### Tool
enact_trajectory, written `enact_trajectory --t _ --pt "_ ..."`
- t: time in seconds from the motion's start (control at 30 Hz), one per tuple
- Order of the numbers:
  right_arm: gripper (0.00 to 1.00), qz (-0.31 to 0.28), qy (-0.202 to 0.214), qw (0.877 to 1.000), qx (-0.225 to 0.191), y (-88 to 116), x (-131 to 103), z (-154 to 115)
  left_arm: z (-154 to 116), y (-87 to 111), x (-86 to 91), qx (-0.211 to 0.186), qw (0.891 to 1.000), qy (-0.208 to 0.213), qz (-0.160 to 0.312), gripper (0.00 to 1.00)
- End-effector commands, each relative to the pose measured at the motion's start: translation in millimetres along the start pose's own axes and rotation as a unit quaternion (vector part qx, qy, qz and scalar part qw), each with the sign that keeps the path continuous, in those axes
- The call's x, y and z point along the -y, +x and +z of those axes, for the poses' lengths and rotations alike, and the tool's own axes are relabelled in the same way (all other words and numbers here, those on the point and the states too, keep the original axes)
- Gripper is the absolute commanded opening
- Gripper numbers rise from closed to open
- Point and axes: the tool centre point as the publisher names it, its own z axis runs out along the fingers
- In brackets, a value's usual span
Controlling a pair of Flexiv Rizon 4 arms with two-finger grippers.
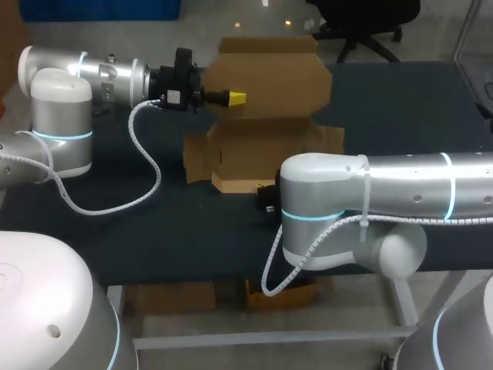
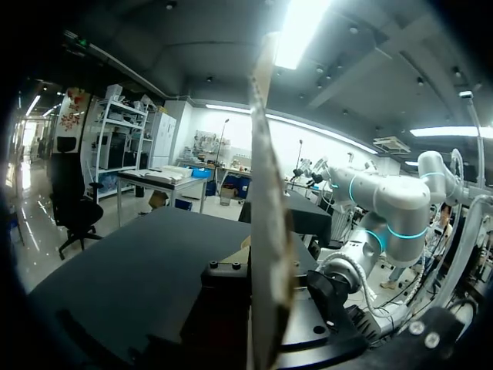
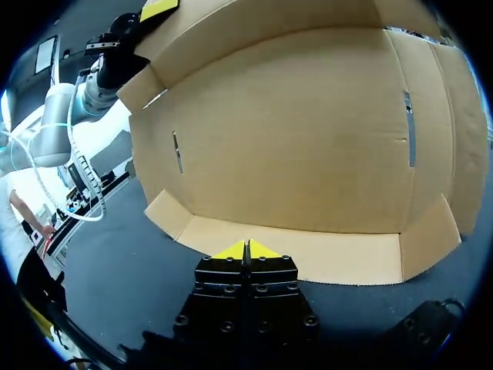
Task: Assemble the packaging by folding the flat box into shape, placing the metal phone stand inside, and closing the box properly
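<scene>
1. Box (image 1: 269, 142) is sitting on the table (image 1: 154, 231), its lid (image 1: 269, 73) standing upright.
2. Left gripper (image 1: 235, 98) is pinching the lid's edge, fingers clamped on cardboard.
3. Right gripper (image 3: 246, 250) is sitting just before the box's front wall, fingertips pressed together and empty.

In head view, right claw (image 3: 246, 248) behind arm (image 1: 362, 196)

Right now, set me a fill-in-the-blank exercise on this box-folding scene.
The left end effector grips the cardboard box by its raised ____. The right end effector's two yellow tips are pressed ____. The box rests on the dark ____. Missing: lid; together; table.
</scene>
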Motion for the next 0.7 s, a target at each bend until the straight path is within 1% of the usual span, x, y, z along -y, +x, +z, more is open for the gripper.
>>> enact_trajectory --t 0.03,0.17,0.7 --pt "0.0 0.0 -0.001 1.0 0.003 -1 6 5 -1 9.7 -2.5 0.0 1.0 -0.006 -0.002 0.0" --pt "0.0 0.0 -0.001 1.0 0.003 -1 6 5 -1 17.2 -5.6 -0.001 1.0 -0.01 -0.005 0.0" --pt "0.0 0.0 -0.001 1.0 0.003 -1 6 5 1 32.2 -18.7 0.004 1.0 -0.012 -0.017 0.0"
